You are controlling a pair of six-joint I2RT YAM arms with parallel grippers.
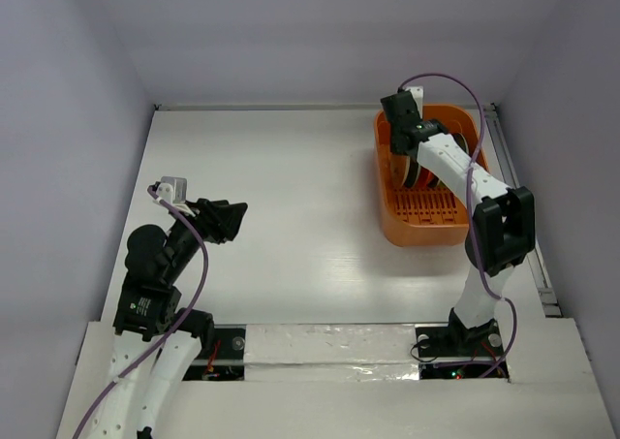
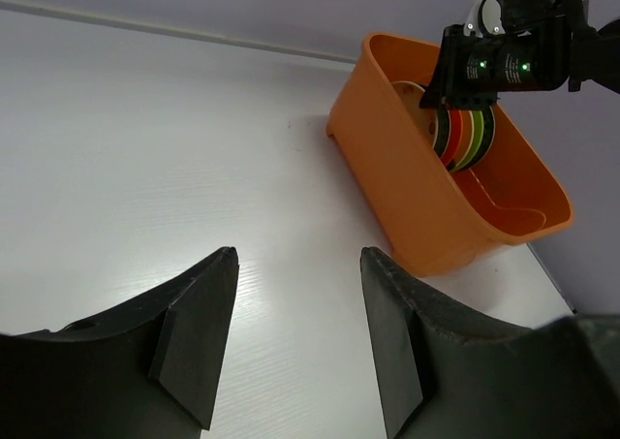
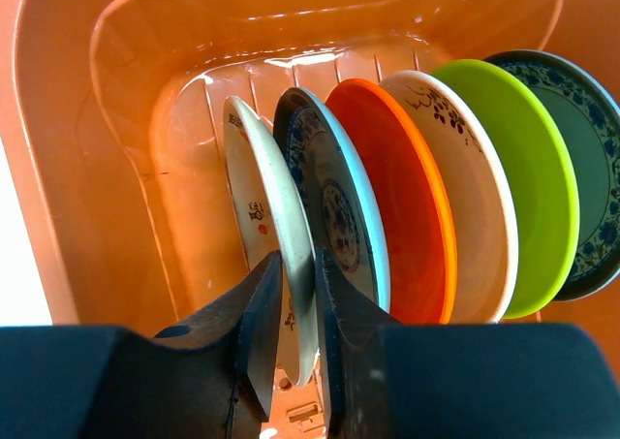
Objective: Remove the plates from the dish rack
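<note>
The orange dish rack [image 1: 426, 226] stands at the table's far right. Several plates stand on edge in it: tan [image 3: 262, 187], dark grey [image 3: 339, 216], red-orange [image 3: 407, 226], cream [image 3: 475, 216], yellow-green [image 3: 528, 187] and patterned dark teal [image 3: 591, 168]. My right gripper [image 3: 298, 294] reaches down into the rack and is shut on the tan plate's rim, one finger on each face. The plate still stands in the rack. My left gripper [image 2: 299, 252] is open and empty, low over the bare table at the left [image 1: 237, 216], far from the rack [image 2: 407, 197].
White table top with grey walls on three sides. A metal rail [image 1: 518, 197] runs along the table's right edge beside the rack. The right arm [image 1: 465, 177] stretches over the rack's right side.
</note>
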